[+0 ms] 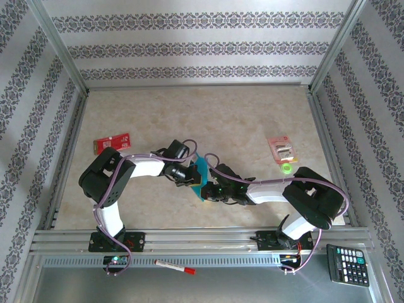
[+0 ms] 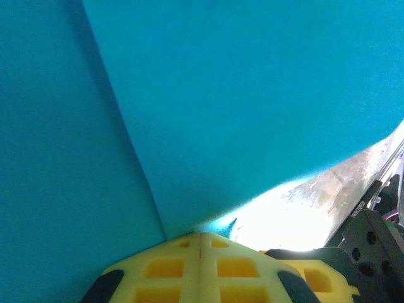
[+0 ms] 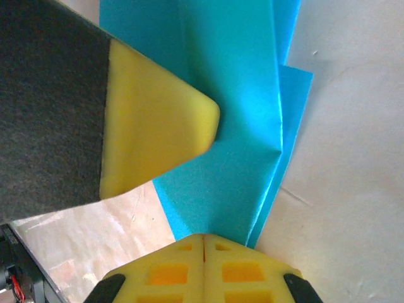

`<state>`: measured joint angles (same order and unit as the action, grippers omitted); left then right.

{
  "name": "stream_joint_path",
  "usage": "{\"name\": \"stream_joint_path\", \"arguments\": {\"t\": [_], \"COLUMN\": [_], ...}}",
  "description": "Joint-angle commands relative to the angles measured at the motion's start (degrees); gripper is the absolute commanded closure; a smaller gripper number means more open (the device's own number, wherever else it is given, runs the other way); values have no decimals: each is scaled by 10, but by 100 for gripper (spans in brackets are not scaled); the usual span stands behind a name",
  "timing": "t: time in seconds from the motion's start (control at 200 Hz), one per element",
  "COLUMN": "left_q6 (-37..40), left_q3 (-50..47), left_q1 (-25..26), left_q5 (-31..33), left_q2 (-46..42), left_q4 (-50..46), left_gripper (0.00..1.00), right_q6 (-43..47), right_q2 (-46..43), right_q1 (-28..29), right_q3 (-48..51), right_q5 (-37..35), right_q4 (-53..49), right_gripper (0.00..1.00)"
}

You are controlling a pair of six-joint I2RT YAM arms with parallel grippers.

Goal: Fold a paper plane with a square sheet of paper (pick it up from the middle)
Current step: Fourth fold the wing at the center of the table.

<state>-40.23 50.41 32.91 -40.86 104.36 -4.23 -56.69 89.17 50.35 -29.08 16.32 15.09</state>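
Since both sets of jaws are fully closed, I'll start w/ the grips. The right gripper point(image 3: 203, 243) is pinched tight on an edge of the square sheet of paper point(image 3: 240, 95), right where several folded layers stack up. The left gripper point(image 2: 201, 243) is clamped just as tight on the same sheet, at the foot of a long crease. From the right wrist cam, a yellow pad point(image 3: 158, 126) of the left gripper looks to rest against the teal face.

Seen from the top cam, the sheet is partly folded and sits between the two grippers at approx mid-table point(image 1: 189, 107). Can't tell if it touches the surface.

Handling, IMO: v. light, thin and floppy in single layers, stiffer along creases. It should tear or crumple if the arms pull apart, and matte paper could slip from foam pads. Best hold is on the creases or stacked layers, close to the middle, not on loose corners.

Further out, a red card point(image 1: 112, 142) lies to the left and a small packet point(image 1: 281, 148) to the right, both well apart from the work.
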Motion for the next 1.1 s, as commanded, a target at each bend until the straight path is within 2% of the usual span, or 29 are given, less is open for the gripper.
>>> {"name": "stream_joint_path", "arguments": {"t": [0.0,1.094], "left_q6": [19,36], "left_q3": [24,133], "left_q1": [-33,-105], "left_q5": [81,72], "left_q2": [19,100], "left_q4": [8,-5], "left_gripper": [95,86], "right_q6": [5,5], "right_q2": [20,22], "right_q1": [4,4], "right_q3": [35,42], "right_q5": [-1,9], "right_q4": [-120,-117], "right_gripper": [100,100]}}
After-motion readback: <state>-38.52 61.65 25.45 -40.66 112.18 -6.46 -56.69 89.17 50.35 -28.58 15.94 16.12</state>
